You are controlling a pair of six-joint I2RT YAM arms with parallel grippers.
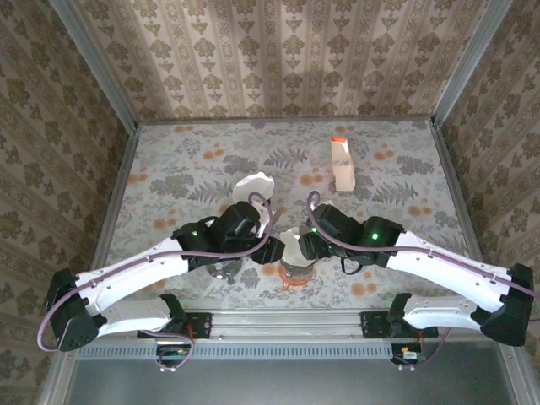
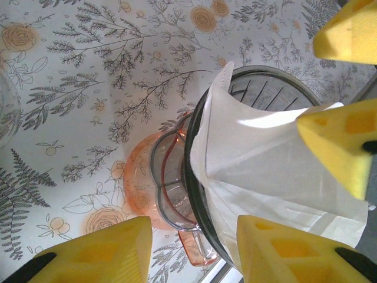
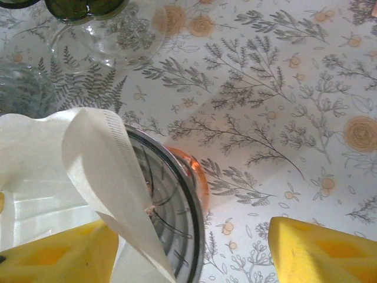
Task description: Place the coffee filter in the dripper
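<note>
Dripper [image 1: 297,260] at the middle of the table's [image 1: 169,169] near edge, upright on an orange base [image 2: 140,188], between the two wrists. Coffee filter [image 2: 265,171] partly in the dripper: white paper cone, tilted, covering one side of the mouth, with the ribbed inner wall bare on the other side. One folded flap standing above the dark rim, the wide end hanging out past it. Not seated flat.

Left gripper [image 2: 193,239] open, yellow pads apart, straddling the rim and the base's handle. One pad just beside the filter's lower edge, contact not clear. Right gripper [image 3: 193,247] open too, jaws wide, rim and raised flap between them. Seen from the left wrist, one of its fingers [image 2: 339,147] lying against the paper, the other well clear of it.

Crowding over the mouth: four yellow pads plus the loose flap. Just left of the dripper, under the left arm, a glass vessel [image 1: 224,270]. More clear glassware near the rim in the right wrist view, number of pieces hard to tell. Farther back, left of centre, a white curled paper piece [image 1: 253,187]. Right of centre toward the far edge, well apart, a white carton with an orange cap [image 1: 342,164]. Purple cables [image 1: 253,245] looping over both wrists.
</note>
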